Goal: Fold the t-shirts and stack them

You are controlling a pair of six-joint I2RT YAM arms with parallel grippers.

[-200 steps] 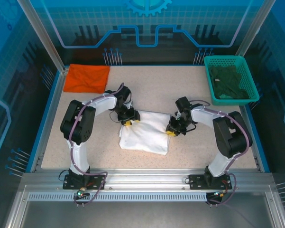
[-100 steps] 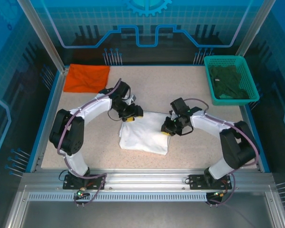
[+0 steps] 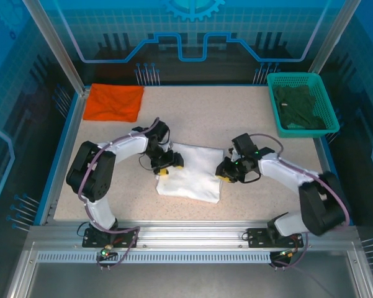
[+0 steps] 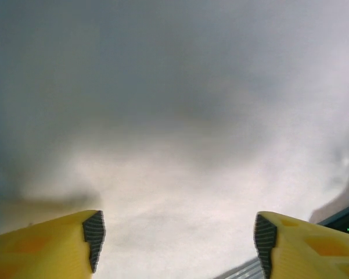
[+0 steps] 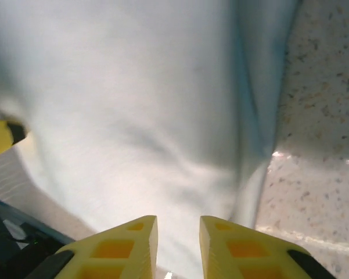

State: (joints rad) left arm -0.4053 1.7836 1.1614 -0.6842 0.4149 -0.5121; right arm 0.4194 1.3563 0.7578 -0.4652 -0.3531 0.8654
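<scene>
the white t-shirt (image 3: pixel 189 177) lies folded in the middle of the desk (image 3: pixel 248 118); the orange t-shirt (image 3: pixel 115 102) sits folded at the far left corner. the left hand (image 3: pixel 167 166) is at the white shirt's left edge, fingers wide apart and empty. the right hand (image 3: pixel 223 175) is at its right edge, fingers narrowly apart. the cloth looks light and limp, so it is best pinched at both side edges through all layers.

bright even light, soft blurry wrist close-ups
</scene>
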